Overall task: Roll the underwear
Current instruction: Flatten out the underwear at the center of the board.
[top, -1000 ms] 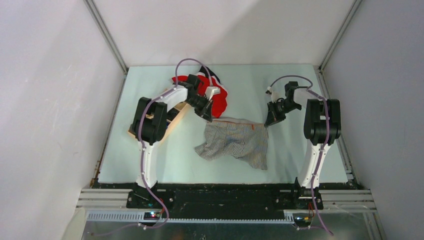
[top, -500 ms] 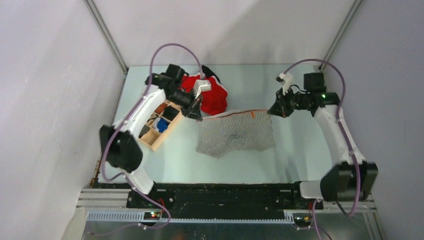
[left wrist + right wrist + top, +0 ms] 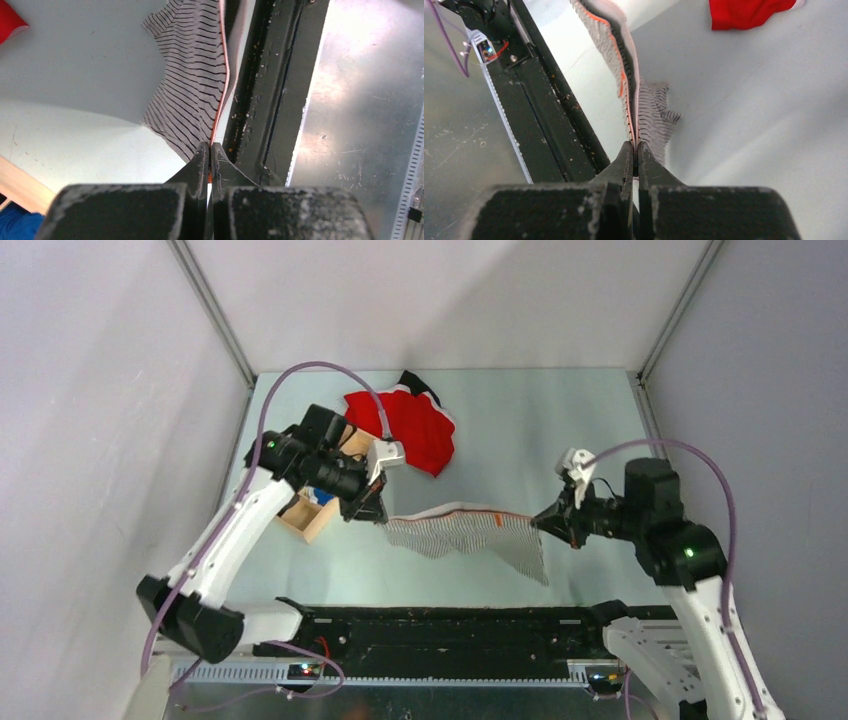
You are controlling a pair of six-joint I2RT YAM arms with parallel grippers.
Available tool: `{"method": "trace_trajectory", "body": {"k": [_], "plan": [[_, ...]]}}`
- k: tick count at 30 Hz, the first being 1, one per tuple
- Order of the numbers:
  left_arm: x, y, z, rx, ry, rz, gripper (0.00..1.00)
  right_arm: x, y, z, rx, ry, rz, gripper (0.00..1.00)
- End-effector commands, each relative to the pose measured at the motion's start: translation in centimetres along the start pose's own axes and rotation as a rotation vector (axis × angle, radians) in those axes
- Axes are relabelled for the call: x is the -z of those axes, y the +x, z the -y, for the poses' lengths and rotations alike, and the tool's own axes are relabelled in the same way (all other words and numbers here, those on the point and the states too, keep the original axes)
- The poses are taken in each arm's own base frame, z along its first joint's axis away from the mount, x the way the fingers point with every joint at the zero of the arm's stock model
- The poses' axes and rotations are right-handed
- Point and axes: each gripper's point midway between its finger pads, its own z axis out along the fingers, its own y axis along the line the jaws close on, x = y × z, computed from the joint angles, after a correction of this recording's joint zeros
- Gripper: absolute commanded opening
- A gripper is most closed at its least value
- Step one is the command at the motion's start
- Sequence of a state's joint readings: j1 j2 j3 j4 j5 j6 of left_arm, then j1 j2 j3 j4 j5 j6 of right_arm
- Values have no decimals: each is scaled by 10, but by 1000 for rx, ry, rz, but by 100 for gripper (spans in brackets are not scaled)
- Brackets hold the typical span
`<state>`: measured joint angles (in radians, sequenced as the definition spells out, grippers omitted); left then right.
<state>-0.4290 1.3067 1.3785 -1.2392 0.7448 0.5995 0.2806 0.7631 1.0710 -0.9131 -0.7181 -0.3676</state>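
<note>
The grey-and-white striped underwear (image 3: pixel 470 536) hangs in the air, stretched by its waistband between my two grippers over the near part of the table. My left gripper (image 3: pixel 378 516) is shut on the waistband's left end; in the left wrist view (image 3: pixel 209 146) the striped cloth (image 3: pixel 190 90) runs away from the tips. My right gripper (image 3: pixel 541 523) is shut on the waistband's right end; in the right wrist view (image 3: pixel 635 145) the orange-edged band (image 3: pixel 616 55) stretches ahead. The legs droop below the band.
A bright red garment (image 3: pixel 412 428) with dark trim lies at the back of the table (image 3: pixel 520 420); it also shows in the right wrist view (image 3: pixel 749 12). A wooden compartment box (image 3: pixel 318 510) sits under the left arm. The black base rail (image 3: pixel 440 615) runs along the near edge.
Both grippers have carried the underwear toward the near edge and lifted it off the table; it now hangs taut between them instead of lying spread. The arms have drawn back.
</note>
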Motion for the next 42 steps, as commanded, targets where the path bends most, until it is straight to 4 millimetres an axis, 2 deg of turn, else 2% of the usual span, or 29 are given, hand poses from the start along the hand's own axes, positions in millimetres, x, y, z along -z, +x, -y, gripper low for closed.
{"method": "trace_trajectory", "body": {"k": [1, 3, 6, 10, 12, 14, 15, 16, 17, 18, 19, 20, 21, 22, 23, 24, 25, 26, 27, 28, 29, 31, 32, 34, 37, 38, 39, 40, 42], "plan": [[17, -4, 22, -29, -23, 49, 0, 15, 5, -16, -71, 27, 5, 0], [15, -9, 19, -25, -17, 52, 0, 13, 11, -15, -95, 33, -11, 0], [8, -24, 5, 3, -9, 57, 0, 1, 16, 1, -136, 56, -37, 0], [-12, -38, -38, 74, -12, 6, 0, -21, 23, 37, -225, 83, -62, 0], [-26, -38, -71, 132, -29, -36, 0, -35, 30, 68, -290, 109, -75, 0], [-41, -36, -115, 181, -80, -72, 0, -52, 36, 107, -326, 147, -80, 0], [-51, -30, -144, 241, -123, -99, 0, -64, 50, 126, -375, 156, -114, 0], [-55, -36, -166, 242, -167, -77, 2, -70, 47, 145, -362, 188, -95, 0], [-63, -35, -196, 311, -212, -75, 5, -86, 63, 161, -405, 187, -136, 0], [-81, -30, -223, 382, -230, -67, 13, -94, 55, 180, -388, 223, -114, 1], [-77, -43, -245, 387, -278, -28, 16, -111, 78, 199, -461, 252, -172, 3], [-92, -37, -264, 433, -294, -36, 28, -119, 67, 220, -450, 291, -148, 12], [-88, -50, -279, 401, -352, -21, 34, -130, 95, 244, -523, 377, -213, 18], [-95, -45, -287, 401, -371, -39, 46, -134, 88, 265, -502, 438, -196, 30], [-94, -50, -293, 382, -412, -41, 50, -137, 93, 288, -481, 509, -224, 34], [-91, -51, -295, 395, -445, -41, 57, -138, 93, 293, -468, 523, -246, 39], [-91, -51, -295, 405, -460, -40, 60, -138, 82, 305, -441, 538, -242, 40], [-82, -54, -292, 421, -493, -28, 69, -136, 81, 303, -454, 529, -262, 45], [-83, -46, -289, 437, -498, -43, 71, -134, 69, 303, -445, 515, -243, 48], [-72, -52, -282, 440, -516, -27, 74, -130, 64, 296, -447, 504, -247, 52], [-72, -41, -277, 464, -509, -45, 74, -128, 60, 291, -439, 488, -248, 53], [-67, -31, -257, 511, -473, -54, 74, -124, 63, 269, -423, 447, -293, 55], [-67, -24, -238, 532, -418, -57, 73, -124, 62, 249, -404, 408, -322, 55], [-72, -6, -205, 573, -312, -85, 70, -126, 78, 207, -352, 293, -407, 52], [-79, 17, -164, 636, -197, -98, 62, -122, 118, 143, -279, 102, -569, 43], [-89, 36, -152, 679, -156, -128, 59, -118, 122, 134, -245, 81, -578, 41], [-91, 39, -148, 690, -152, -118, 54, -115, 138, 123, -251, 55, -614, 38], [-98, 55, -139, 724, -128, -146, 51, -111, 141, 118, -230, 44, -618, 37], [-106, 68, -130, 756, -90, -159, 46, -104, 157, 111, -215, 25, -663, 34]]}}
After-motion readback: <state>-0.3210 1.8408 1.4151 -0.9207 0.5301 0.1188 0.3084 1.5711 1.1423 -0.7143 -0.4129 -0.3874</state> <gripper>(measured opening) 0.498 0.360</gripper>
